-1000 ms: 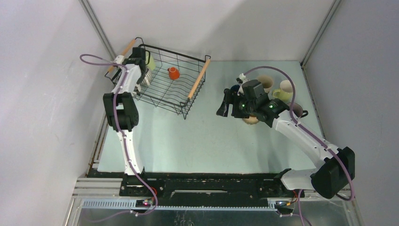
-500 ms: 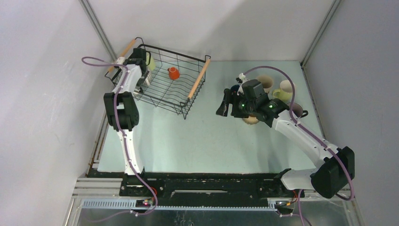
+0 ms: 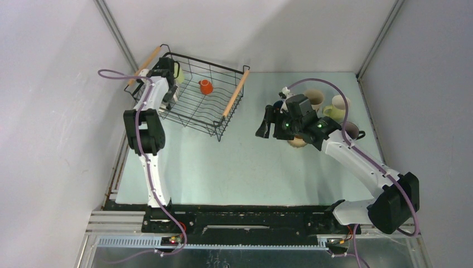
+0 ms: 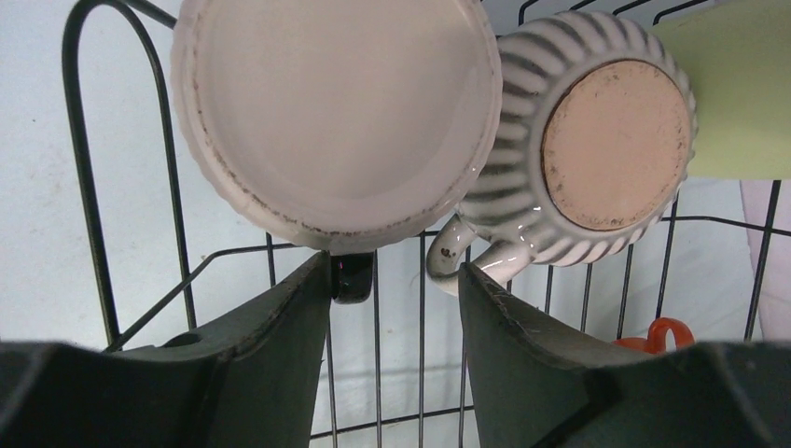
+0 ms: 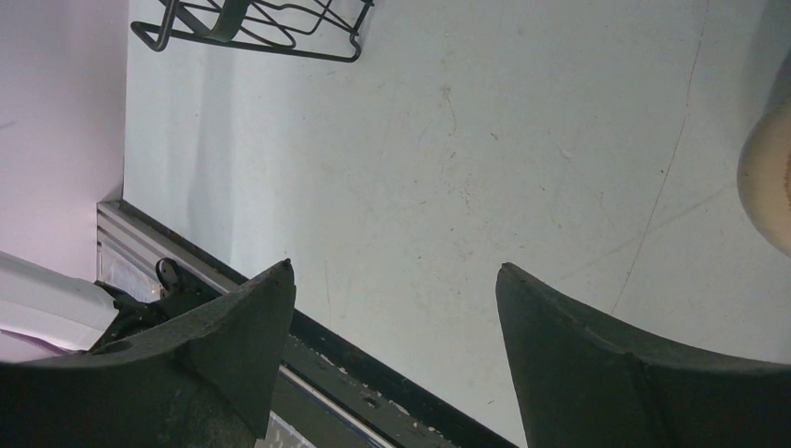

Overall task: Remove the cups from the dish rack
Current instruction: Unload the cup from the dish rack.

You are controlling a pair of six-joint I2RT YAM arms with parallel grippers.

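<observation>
Grey walls stand round a pale green table (image 3: 251, 167), and the black wire dish rack (image 3: 236, 93) sits at its far left corner. The left gripper (image 4: 394, 271) is down inside the left end of the rack. Its two fingers were wide a moment ago and have now come about half way together. They are not shut yet, and there is a gap between them. The little handle of the striped cup (image 4: 597, 140) sits just above that gap, so I think the arm is about to pinch it and lift that cup out. A white cup (image 4: 336, 112) lies right beside it, and a green cup (image 4: 737, 93) is on the other side. An orange cup (image 3: 206, 86) waits in the middle of the rack. The right gripper (image 5: 394, 269) has hardly changed: spread wide, holding nothing, above bare table. Some cups (image 3: 315, 99) are out already, standing near it.

From above, the left arm covers the cups it is reaching for. I cannot tell if a finger touches the handle yet. The right arm hides some of the cups on the table, so I cannot count them
</observation>
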